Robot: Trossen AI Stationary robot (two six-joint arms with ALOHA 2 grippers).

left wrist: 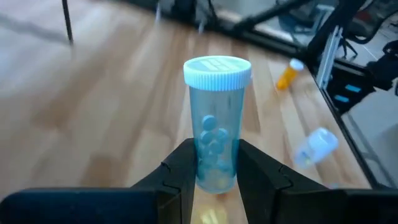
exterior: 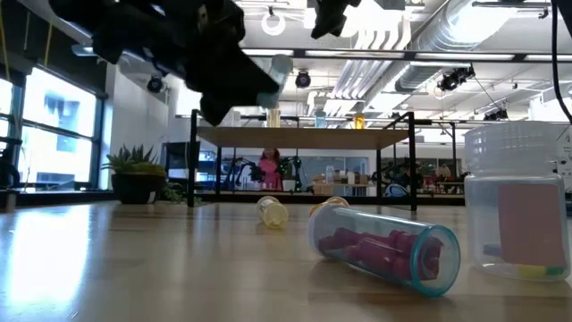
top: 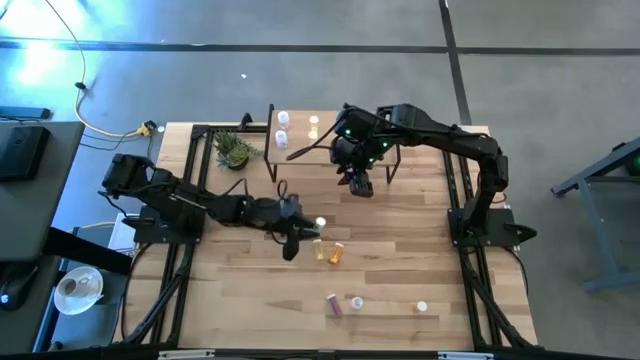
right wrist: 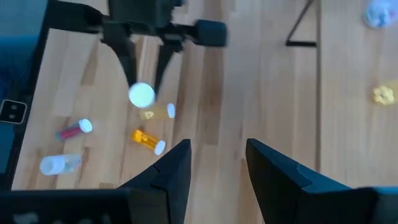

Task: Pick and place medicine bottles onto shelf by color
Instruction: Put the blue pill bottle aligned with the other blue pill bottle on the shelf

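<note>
The left gripper (top: 296, 240) sits at the centre of the high view, above the bare tabletop (top: 250, 290). Its jaws are clamped on a green-blue bottle (left wrist: 216, 146), which the left wrist view shows pinched low on the body between the two dark fingers (left wrist: 180, 171). The bottle's long axis runs straight out from between the fingers, white cap (left wrist: 217, 71) at the far end, pills visible through the tinted wall.

The right gripper (top: 358, 182) hangs in the upper centre of the high view, just in front of the shelf (top: 300, 150). The right wrist view shows its fingers (right wrist: 174, 168) parted with a clear gap and nothing between them.

In the high view, a yellow bottle (top: 318, 248) and an orange bottle (top: 336, 253) lie on their sides just right of the left gripper, close to each other. Lower in the frame, a purple bottle (top: 334, 303) lies on its side, a clear bottle (top: 356, 302) is just to its right, and another clear bottle (top: 422, 307) is farther right. In the low view the purple bottle (exterior: 384, 248) fills the lower right, lying with its long axis across the frame and the cap end toward the left.

Four bottles show on the shelf top in the upper centre of the high view: two clear ones (top: 283, 128) at the left end and two yellowish ones (top: 314, 125) beside them. A potted plant (top: 234, 150) stands left of the shelf.
</note>
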